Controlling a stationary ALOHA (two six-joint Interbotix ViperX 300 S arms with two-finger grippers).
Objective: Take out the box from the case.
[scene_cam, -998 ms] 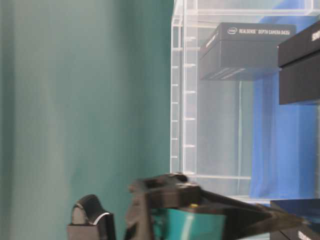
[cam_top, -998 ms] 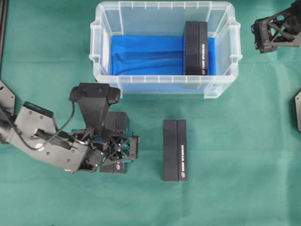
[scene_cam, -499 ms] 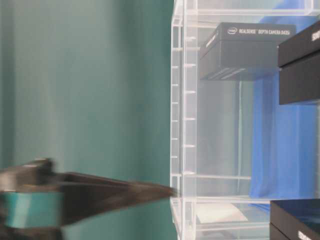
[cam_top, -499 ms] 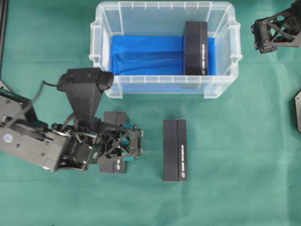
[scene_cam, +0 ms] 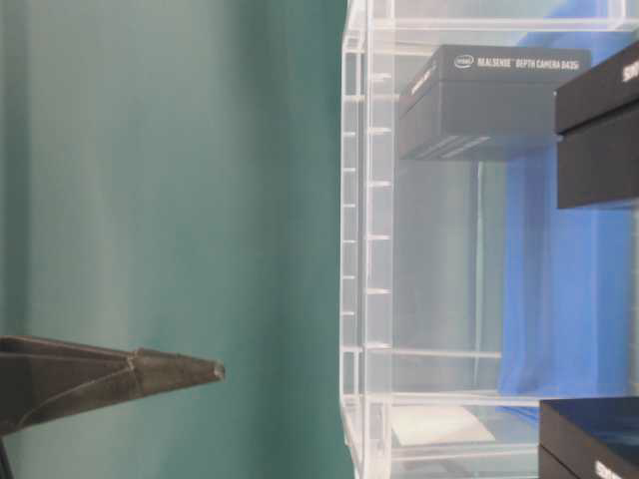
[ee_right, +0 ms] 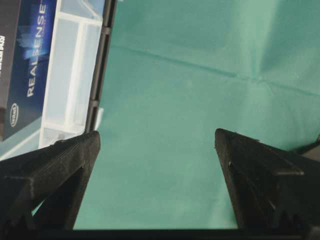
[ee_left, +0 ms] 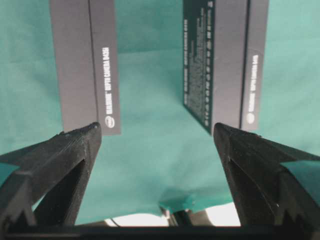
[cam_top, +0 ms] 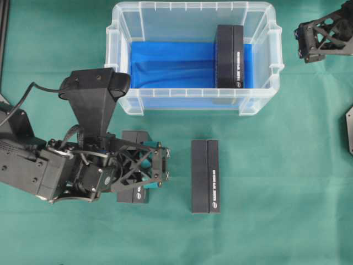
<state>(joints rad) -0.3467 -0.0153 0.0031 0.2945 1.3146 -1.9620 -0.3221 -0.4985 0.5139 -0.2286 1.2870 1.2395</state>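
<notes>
Overall, one case (cam_top: 194,102), three boxes (cam_top: 230,56)

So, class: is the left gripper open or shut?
Open. The left gripper has its fingers spread wide with only green cloth between them.

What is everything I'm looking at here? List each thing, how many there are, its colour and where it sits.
Case: one, clear plastic, at the top middle of the overhead view.
Blue cloth: one, blue, lining the bottom of the case.
Box in the case: one, black, at the right end of the case, on the cloth.
Box on the table: one, black, lying in front of the case.
Box under the left arm: one, black, mostly hidden beneath the arm.
Tablecloth: one, green, covering the table.
Left gripper: one, black, open and empty, low on the left.
Right gripper: one, black, open and empty, at the upper right edge.
</notes>
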